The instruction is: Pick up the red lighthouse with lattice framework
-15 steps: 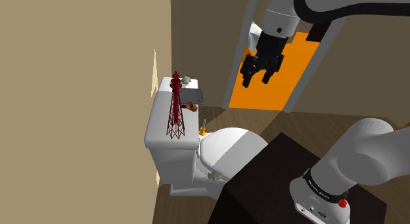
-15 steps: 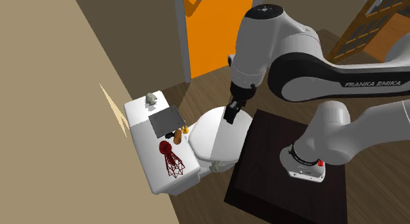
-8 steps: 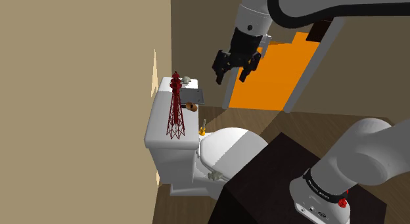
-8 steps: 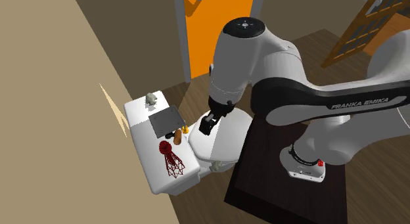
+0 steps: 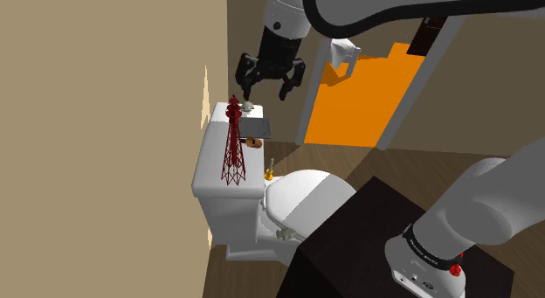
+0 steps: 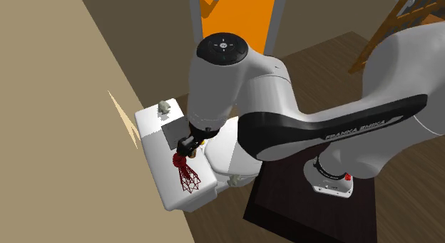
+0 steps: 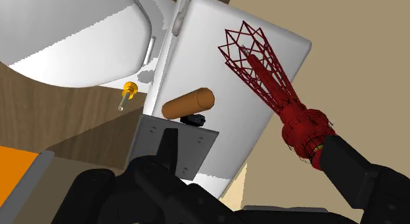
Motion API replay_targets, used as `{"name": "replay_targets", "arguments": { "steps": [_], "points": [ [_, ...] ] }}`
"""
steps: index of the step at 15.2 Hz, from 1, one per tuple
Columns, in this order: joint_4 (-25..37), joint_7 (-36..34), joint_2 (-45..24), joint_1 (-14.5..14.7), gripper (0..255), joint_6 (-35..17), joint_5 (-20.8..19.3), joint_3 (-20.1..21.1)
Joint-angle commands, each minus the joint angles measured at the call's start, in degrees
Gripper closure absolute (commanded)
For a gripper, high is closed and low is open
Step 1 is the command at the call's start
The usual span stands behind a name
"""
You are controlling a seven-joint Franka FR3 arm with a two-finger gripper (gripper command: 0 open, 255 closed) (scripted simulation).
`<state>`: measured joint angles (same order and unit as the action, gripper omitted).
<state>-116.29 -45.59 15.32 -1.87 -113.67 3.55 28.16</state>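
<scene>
The red lattice lighthouse (image 5: 232,144) stands upright on the white toilet tank lid (image 5: 208,165), close to the tan wall. My black gripper (image 5: 265,88) hangs open just above the tank, a little up and to the right of the lighthouse's top in the shoulder view. In the wrist view the lighthouse (image 7: 268,77) points its bulbous top towards one finger (image 7: 347,167), while the other finger (image 7: 167,148) stands far apart over a grey plate. Nothing is held. From the second exterior view the arm covers the gripper (image 6: 187,145), right above the lighthouse (image 6: 187,172).
On the lid lie a brown cylinder (image 7: 189,103), a grey plate (image 7: 176,148) and a small pale figurine (image 5: 248,106). A small yellow item (image 5: 269,173) sits by the white toilet bowl (image 5: 306,197). An orange door (image 5: 358,100) is behind, and the dark stand (image 5: 367,248) is at lower right.
The gripper has swung to the shoulder view's left, from in front of the orange door to over the toilet tank beside the lighthouse's top. Its fingers stayed open.
</scene>
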Motion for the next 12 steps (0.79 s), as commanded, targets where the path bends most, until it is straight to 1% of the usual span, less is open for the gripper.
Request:
{"name": "replay_targets", "arguments": {
  "steps": [1,4,5,12],
  "points": [
    [4.14,-4.36,-4.21,-0.62,0,-1.06,-3.19,2.32],
    [10.83,-11.02,-10.68,-0.72,0,-1.36,-9.13,5.36],
    [12.20,-12.31,-11.98,-0.55,0,-1.28,-10.40,5.79],
    [7.09,-13.18,-12.25,-0.45,0,-6.55,-10.94,5.76]
  ]
}}
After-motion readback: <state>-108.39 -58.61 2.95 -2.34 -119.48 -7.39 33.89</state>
